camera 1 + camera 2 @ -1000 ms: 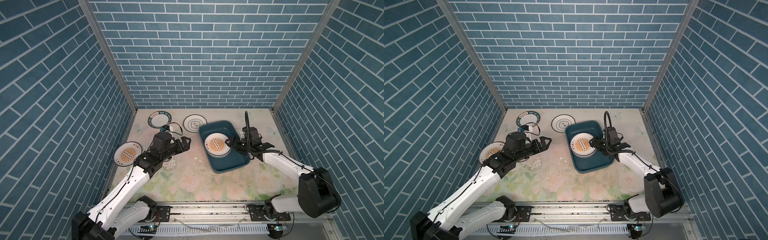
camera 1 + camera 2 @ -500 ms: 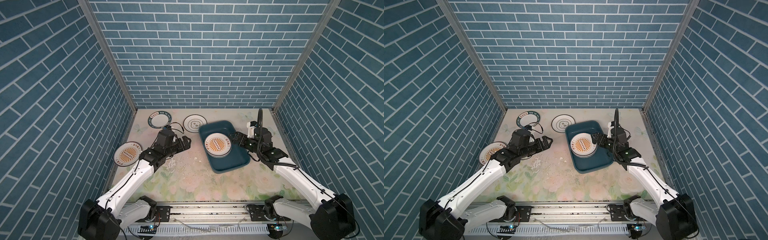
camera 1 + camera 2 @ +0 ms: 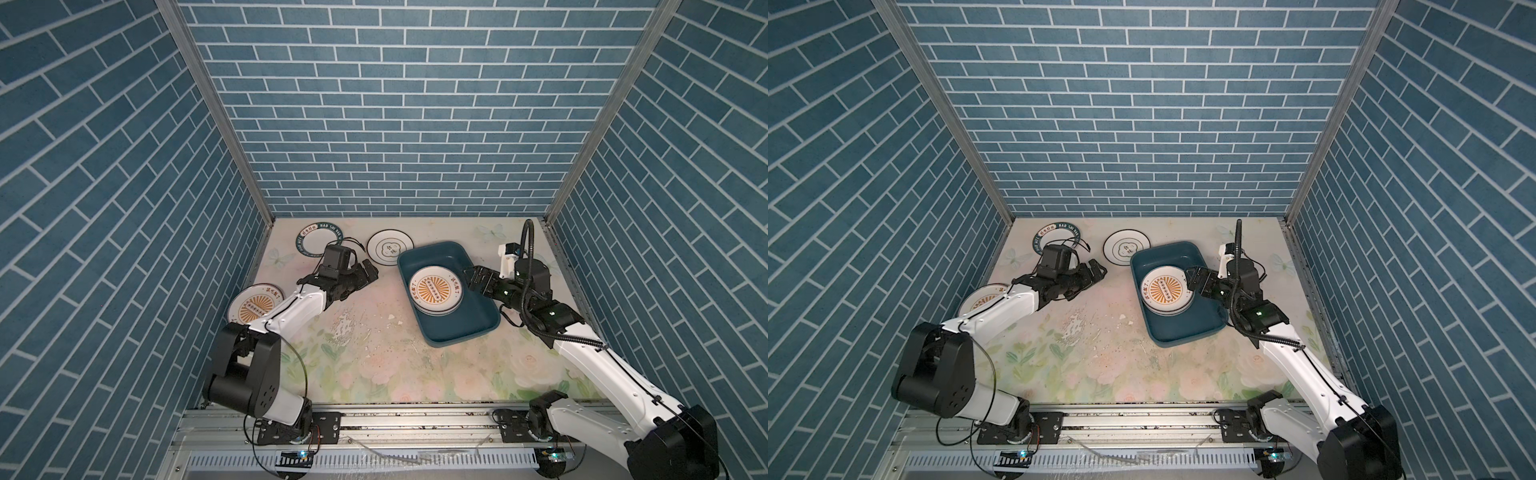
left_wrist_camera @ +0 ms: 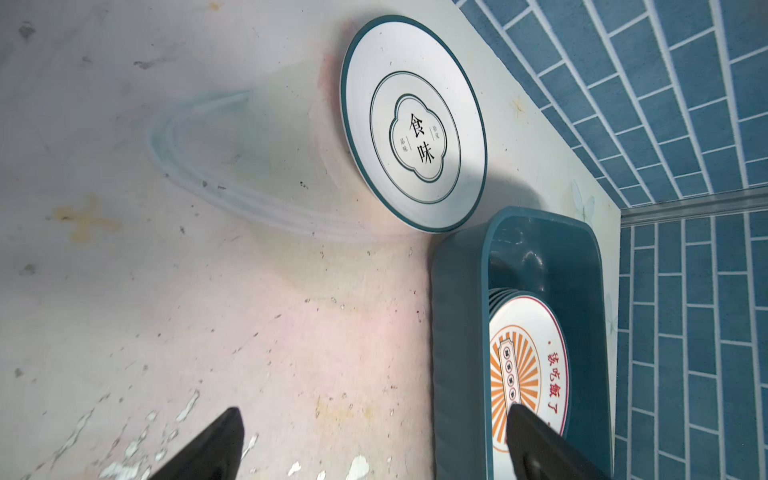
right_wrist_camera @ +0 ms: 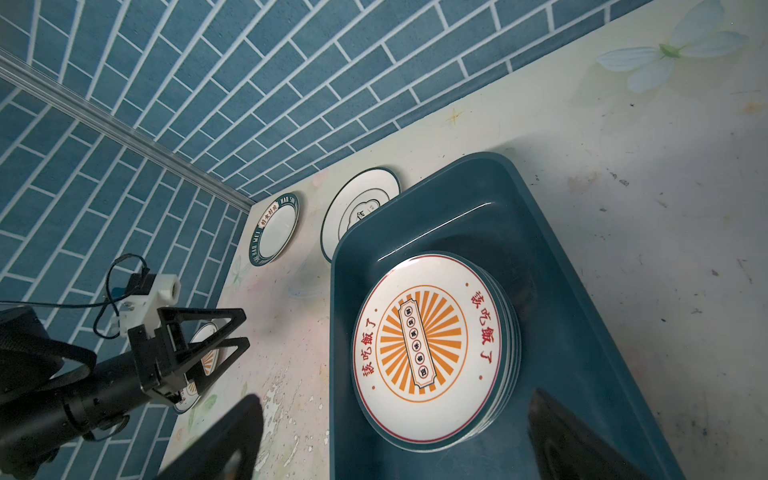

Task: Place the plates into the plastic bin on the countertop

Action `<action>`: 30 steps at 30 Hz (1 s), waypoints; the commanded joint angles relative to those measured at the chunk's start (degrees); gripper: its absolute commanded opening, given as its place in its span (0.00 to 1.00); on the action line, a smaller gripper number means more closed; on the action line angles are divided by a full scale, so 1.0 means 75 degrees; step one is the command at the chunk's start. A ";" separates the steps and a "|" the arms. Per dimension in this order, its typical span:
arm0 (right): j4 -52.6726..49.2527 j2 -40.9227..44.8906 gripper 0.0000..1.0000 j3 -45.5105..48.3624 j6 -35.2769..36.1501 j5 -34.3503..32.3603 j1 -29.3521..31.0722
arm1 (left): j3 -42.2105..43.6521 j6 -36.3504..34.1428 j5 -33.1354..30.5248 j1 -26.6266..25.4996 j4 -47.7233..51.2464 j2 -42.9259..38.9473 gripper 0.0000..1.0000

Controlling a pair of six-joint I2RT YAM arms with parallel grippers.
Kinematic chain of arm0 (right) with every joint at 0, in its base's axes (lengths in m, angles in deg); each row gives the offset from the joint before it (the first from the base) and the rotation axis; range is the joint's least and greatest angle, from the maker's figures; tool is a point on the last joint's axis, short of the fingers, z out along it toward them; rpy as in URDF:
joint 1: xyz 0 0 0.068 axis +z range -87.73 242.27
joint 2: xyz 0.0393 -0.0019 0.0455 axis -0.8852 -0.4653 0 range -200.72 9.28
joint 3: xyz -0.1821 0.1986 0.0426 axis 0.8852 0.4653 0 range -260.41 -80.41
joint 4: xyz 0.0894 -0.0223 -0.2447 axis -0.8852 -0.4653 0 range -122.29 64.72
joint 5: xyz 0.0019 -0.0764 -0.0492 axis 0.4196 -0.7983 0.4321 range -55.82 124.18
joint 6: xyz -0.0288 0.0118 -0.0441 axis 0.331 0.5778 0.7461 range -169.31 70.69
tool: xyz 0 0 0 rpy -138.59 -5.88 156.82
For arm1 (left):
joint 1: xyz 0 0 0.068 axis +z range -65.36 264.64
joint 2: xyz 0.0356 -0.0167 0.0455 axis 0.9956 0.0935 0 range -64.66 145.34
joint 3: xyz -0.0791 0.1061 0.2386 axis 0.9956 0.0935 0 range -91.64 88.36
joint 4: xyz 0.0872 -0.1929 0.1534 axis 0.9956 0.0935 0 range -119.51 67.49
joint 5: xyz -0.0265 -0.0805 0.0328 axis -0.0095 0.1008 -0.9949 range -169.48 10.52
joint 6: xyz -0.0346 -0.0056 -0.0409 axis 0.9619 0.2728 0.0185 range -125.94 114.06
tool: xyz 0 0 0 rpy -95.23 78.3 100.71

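The teal plastic bin (image 3: 461, 328) (image 3: 1187, 332) sits at the back right of the flowered countertop (image 3: 374, 365). It holds a stack of plates with an orange sunburst one on top (image 3: 435, 289) (image 3: 1166, 291) (image 5: 428, 349). On the countertop lie a cloud-outline plate (image 3: 390, 247) (image 4: 415, 124), a lettered-rim plate (image 3: 309, 235) (image 5: 274, 228) and a sunburst plate (image 3: 253, 305), the last two partly hidden by my left arm. My left gripper (image 3: 370, 274) (image 4: 374, 411) hangs open and empty just left of the bin. My right gripper (image 3: 471, 278) (image 5: 397, 397) is open and empty over the bin's right side, beside the stack.
Blue brick walls close in the back and both sides. White flakes and worn patches (image 3: 345, 328) mark the countertop's middle. A metal rail (image 3: 395, 419) runs along the front edge. The cloud-outline plate lies right against the bin's back left corner (image 4: 457, 257).
My right gripper's jaws have widened off the top plate and its arm has lifted and drawn back a little. My left arm has lowered, its gripper edging slightly toward the back.
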 commanded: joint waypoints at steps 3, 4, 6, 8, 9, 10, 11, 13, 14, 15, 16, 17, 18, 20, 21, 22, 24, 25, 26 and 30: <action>-0.0261 0.0090 0.99 -0.0016 0.0341 -0.0250 0.0039 | -0.0645 0.0056 0.0249 0.0165 -0.0615 0.0988 0.99; -0.0282 0.0078 0.99 -0.0030 0.0348 -0.0250 0.0037 | -0.0749 0.0094 0.0243 0.0197 -0.0638 0.1166 0.99; -0.0295 0.0057 0.99 -0.0053 0.0347 -0.0282 0.0039 | -0.0979 0.0217 0.0253 0.0285 -0.0739 0.1653 0.98; -0.0303 0.0061 0.99 -0.0054 0.0346 -0.0349 0.0039 | -0.1177 0.0361 0.0312 0.0374 -0.0901 0.2069 0.95; -0.0325 0.0051 0.99 -0.0063 0.0341 -0.0378 0.0039 | -0.1285 0.0428 0.0313 0.0408 -0.0975 0.2297 0.94; -0.0339 0.0053 0.99 -0.0059 0.0341 -0.0391 0.0039 | -0.1381 0.0471 0.0338 0.0440 -0.1042 0.2467 0.93; -0.0360 0.0045 0.99 -0.0065 0.0326 -0.0414 0.0039 | -0.1493 0.0491 0.0374 0.0468 -0.1146 0.2672 0.92; -0.0420 0.0033 0.99 -0.0083 0.0329 -0.0426 0.0037 | -0.1677 0.0568 0.0403 0.0515 -0.1299 0.3000 0.90; -0.0450 0.0017 0.99 -0.0094 0.0329 -0.0426 0.0039 | -0.1775 0.0602 0.0434 0.0528 -0.1392 0.3174 0.89; -0.0478 0.0015 0.99 -0.0100 0.0320 -0.0426 0.0039 | -0.1874 0.0624 0.0464 0.0540 -0.1429 0.3330 0.88; -0.0499 0.0009 0.99 -0.0110 0.0309 -0.0616 0.0038 | -0.1957 0.0626 0.0483 0.0557 -0.1441 0.3460 0.87; -0.0517 -0.0002 0.99 -0.0112 0.0285 -0.0658 0.0039 | -0.2058 0.0634 0.0500 0.0553 -0.1470 0.3614 0.86; -0.0547 -0.0029 0.99 -0.0112 0.0269 -0.0689 0.0039 | -0.2124 0.0659 0.0527 0.0563 -0.1526 0.3753 0.84; -0.0576 -0.0058 0.99 -0.0123 0.0225 -0.0759 0.0034 | -0.2229 0.0716 0.0603 0.0571 -0.1660 0.3978 0.81; -0.0587 -0.0058 0.99 -0.0112 0.0201 -0.0791 0.0032 | -0.2263 0.0775 0.0627 0.0574 -0.1758 0.4096 0.80; -0.0599 -0.0083 0.99 -0.0116 0.0192 -0.0802 0.0039 | -0.2300 0.0805 0.0640 0.0575 -0.1830 0.4189 0.79; -0.0612 -0.0126 0.99 -0.0123 0.0165 -0.0835 0.0036 | -0.2419 0.0886 0.0704 0.0576 -0.1937 0.4447 0.74; -0.0612 -0.0140 0.99 -0.0135 0.0154 -0.0836 0.0032 | -0.2466 0.0895 0.0724 0.0590 -0.1994 0.4567 0.72; -0.0612 -0.0169 0.99 -0.0141 0.0136 -0.0855 0.0035 | -0.2534 0.0915 0.0744 0.0616 -0.2049 0.4713 0.70; -0.0577 -0.0193 0.99 -0.0112 0.0054 -0.0908 0.0039 | -0.2749 0.1095 0.0875 0.0690 -0.2350 0.5201 0.53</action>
